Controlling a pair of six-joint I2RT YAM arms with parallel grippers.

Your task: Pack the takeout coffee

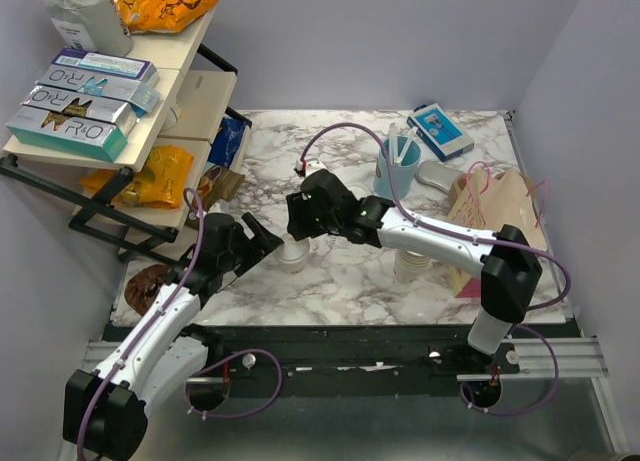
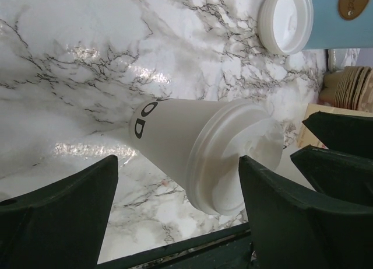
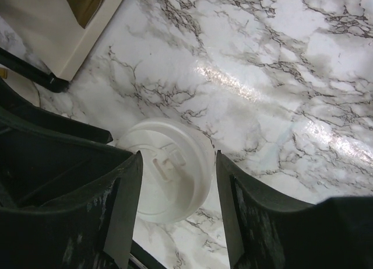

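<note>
- Left of centre on the table, the cup stands upright with its lid on, so its long axis is vertical.
- The left fingers are spread wide and come in low from the side. The cup's body sits between them, with marble showing in the gap on one side; the other finger overlaps the lid's rim in its wrist view, and I cannot tell whether it touches.
- The right fingers point down from above, parted to less than the lid's width, not yet one on each side of it. From the left wrist view their tips seem to sit at or just over the lid's top rather than down around the wall, so I read no grip yet.
- Both arms are at the cup. The left one has the better line on the body, while the right one is only over the lid.
- The bag stands well apart at the right edge, on the right arm's side, so a carry there would suit that arm better.
- Risk: a squeeze on the lid alone could pop it off or tip the cup.
</note>
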